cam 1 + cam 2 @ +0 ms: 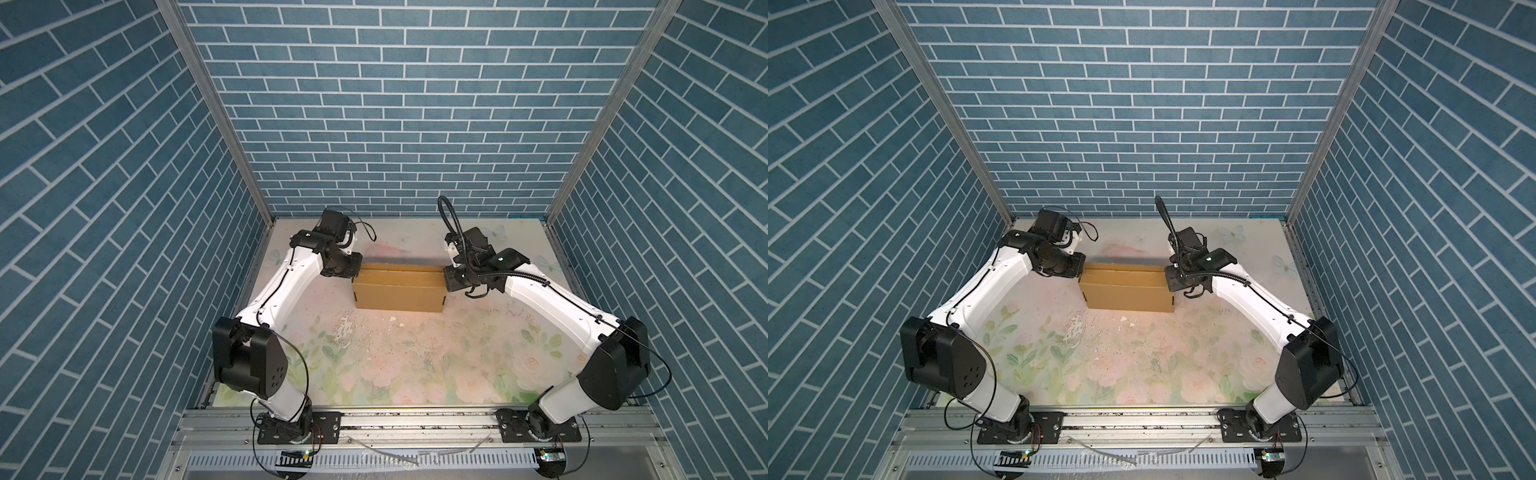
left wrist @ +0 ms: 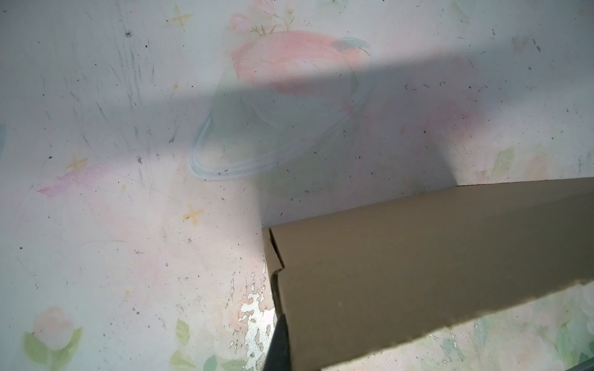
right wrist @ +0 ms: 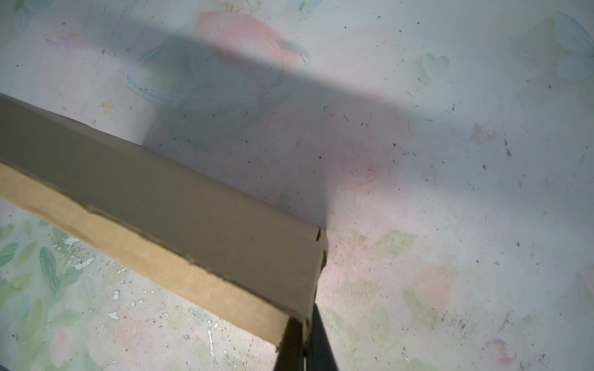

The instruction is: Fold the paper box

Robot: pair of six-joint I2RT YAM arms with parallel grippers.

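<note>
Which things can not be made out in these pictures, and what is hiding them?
The left fingers: left wrist view shows one only; the paper box covers the other.
The right fingers: mostly cut off by the right wrist view's lower edge.
Both top views: the wrists hide all fingers.

i see blue brick-print walls [image 1: 395, 124] on three sides, worn floral tabletop [image 1: 395, 365], aluminium rail [image 1: 415, 426] along the near edge
</note>
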